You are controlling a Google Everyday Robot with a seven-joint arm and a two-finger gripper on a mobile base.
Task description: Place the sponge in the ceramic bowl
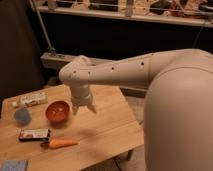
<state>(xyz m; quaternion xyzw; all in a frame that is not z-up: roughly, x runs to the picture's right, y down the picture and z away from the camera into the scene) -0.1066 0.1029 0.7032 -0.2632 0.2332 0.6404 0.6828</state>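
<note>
Above table (pixel 110 125) middle: gripper (pixel 84 108) hangs fingers-down over bare wood, jaws released, spread apart. Bowl (pixel 58 111) just beside jaws on view-left side, resting on tabletop, apart from fingers. Sponge (pixel 14 165) well apart from jaws, flat at table's near-left corner, partly cut by frame edge. Carrot (pixel 62 143) nearer camera than jaws, slightly left. Dark packet (pixel 34 134) left of carrot. Blue cup (pixel 22 116) beyond bowl from jaws. White packet (pixel 32 99) behind cup, near far-left edge.
</note>
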